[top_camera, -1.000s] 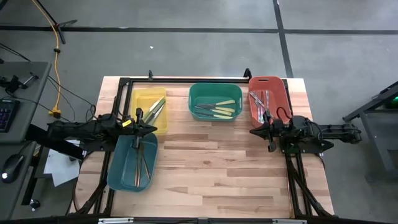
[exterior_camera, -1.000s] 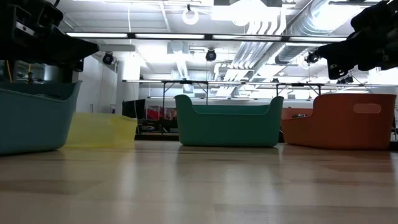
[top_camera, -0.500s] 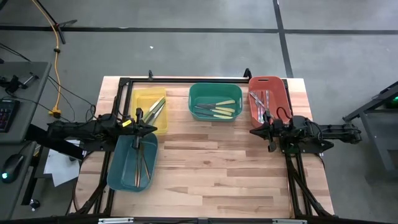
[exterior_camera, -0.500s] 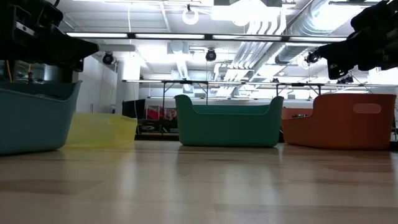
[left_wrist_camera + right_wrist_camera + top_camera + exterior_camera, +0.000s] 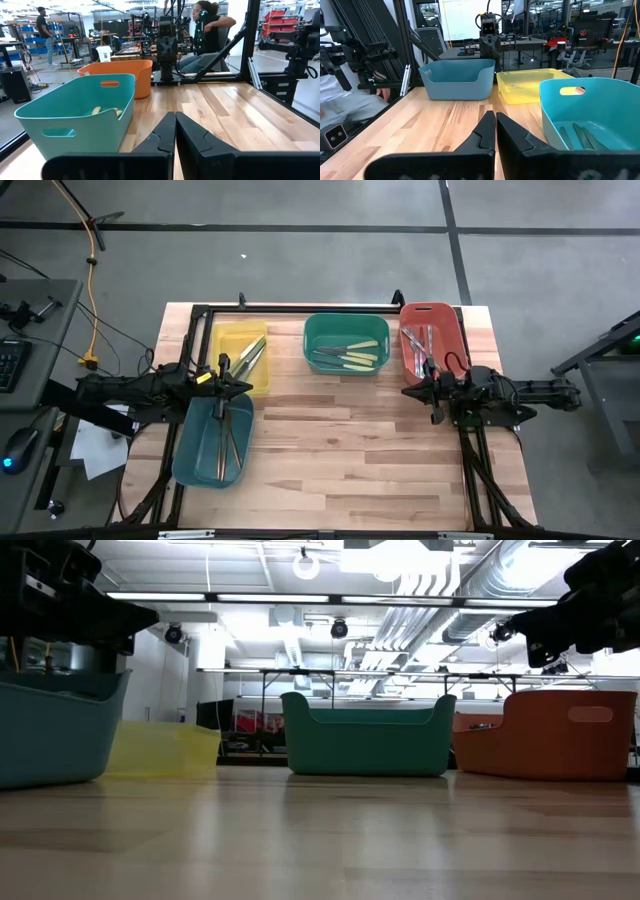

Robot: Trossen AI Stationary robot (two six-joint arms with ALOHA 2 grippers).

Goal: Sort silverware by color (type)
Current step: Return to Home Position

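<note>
Four bins hold all the silverware [image 5: 350, 355] we can see: yellow bin [image 5: 214, 350], green bin [image 5: 308, 345], red bin [image 5: 432, 308], teal bin [image 5: 178, 455]. None shows on the bench [image 5: 340, 450]. Left pincer [image 5: 241, 390], pressed closed and empty, hangs over the teal bin's rim. Right pincer [image 5: 407, 390], likewise closed, is beside the red bin. For homing, we'd lift clear of the rims before retracting.

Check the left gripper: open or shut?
Shut. The left wrist view shows the left gripper with fingers pressed together, nothing between them.
</note>
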